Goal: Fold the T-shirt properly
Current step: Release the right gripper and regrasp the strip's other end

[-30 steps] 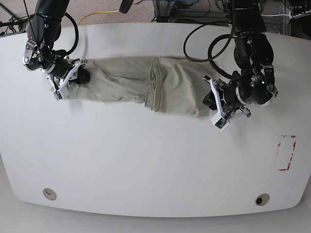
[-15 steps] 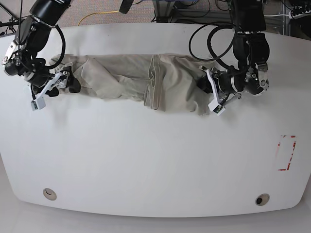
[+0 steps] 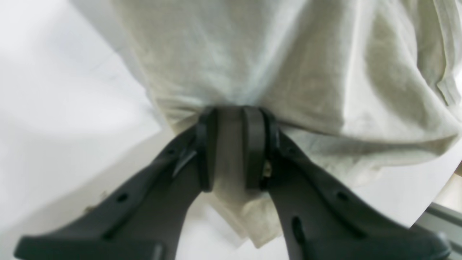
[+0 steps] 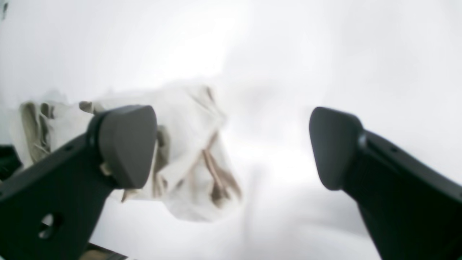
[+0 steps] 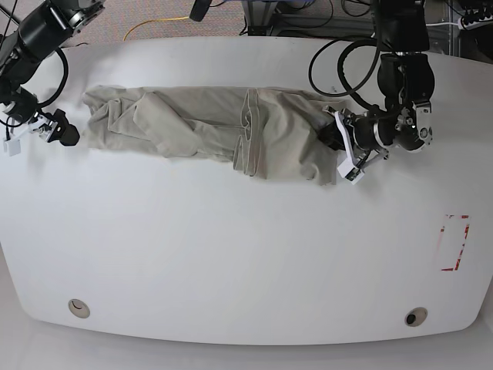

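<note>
The pale beige T-shirt (image 5: 208, 127) lies bunched in a long strip across the back of the white table (image 5: 231, 254). My left gripper (image 5: 331, 140) is at the shirt's right end. The left wrist view shows this gripper (image 3: 231, 119) shut on a fold of the shirt's cloth (image 3: 288, 65). My right gripper (image 5: 68, 136) is off the shirt's left end, a little to its left. In the right wrist view it (image 4: 231, 144) is open and empty, with the crumpled shirt end (image 4: 180, 151) lying past its left finger (image 4: 126, 144).
A red rectangle mark (image 5: 454, 243) is on the table at the right. Two round holes (image 5: 77, 308) (image 5: 416, 317) sit near the front edge. Cables, one of them yellow (image 5: 154, 23), lie behind the table.
My right gripper has moved left, away from the shirt's left end, and now stands open. The shirt's left end now lies further left. My left gripper stays shut on the right end.
</note>
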{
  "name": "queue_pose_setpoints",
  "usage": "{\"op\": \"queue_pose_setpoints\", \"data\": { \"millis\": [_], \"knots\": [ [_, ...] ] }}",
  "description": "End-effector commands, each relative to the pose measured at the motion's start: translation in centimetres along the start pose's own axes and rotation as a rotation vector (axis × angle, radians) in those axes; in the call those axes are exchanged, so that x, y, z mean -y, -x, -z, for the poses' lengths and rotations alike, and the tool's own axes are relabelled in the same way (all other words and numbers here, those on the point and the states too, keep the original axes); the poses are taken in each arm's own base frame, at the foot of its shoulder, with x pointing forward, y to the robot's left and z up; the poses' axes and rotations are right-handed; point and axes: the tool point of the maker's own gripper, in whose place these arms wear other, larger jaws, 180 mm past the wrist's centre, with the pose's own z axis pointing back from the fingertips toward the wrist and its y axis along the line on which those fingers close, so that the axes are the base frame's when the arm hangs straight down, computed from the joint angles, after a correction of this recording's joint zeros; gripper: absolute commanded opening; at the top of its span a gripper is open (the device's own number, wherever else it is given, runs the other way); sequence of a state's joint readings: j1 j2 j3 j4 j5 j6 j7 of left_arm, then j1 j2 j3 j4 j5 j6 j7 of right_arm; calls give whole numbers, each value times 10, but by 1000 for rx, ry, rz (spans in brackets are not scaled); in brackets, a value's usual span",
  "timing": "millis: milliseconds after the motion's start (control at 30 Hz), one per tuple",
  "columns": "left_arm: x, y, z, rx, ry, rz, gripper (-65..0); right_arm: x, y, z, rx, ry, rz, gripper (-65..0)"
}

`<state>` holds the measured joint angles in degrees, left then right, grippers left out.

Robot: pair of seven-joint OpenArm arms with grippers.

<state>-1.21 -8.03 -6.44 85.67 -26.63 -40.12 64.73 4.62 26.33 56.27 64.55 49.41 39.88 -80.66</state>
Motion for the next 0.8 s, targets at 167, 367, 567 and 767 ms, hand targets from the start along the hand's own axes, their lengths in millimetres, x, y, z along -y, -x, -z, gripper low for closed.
{"op": "queue_pose_setpoints", "data": {
  "millis": [167, 367, 567, 767],
  "knots": [
    [-8, 1, -4, -22, -30, 15, -544, 0, -4, 3, 1, -25, 13, -5],
    [-8, 1, -5, -21, -31, 16, -544, -10, 35, 23, -62, -62, 55, -5],
    [-8, 1, -5, -21, -31, 16, -544, -36, 57, 39, -113, -93, -7, -6],
    [-8, 0, -4, -21, -31, 16, -544, -75, 65, 40, -104, -106, -148, -6]
  ]
}}
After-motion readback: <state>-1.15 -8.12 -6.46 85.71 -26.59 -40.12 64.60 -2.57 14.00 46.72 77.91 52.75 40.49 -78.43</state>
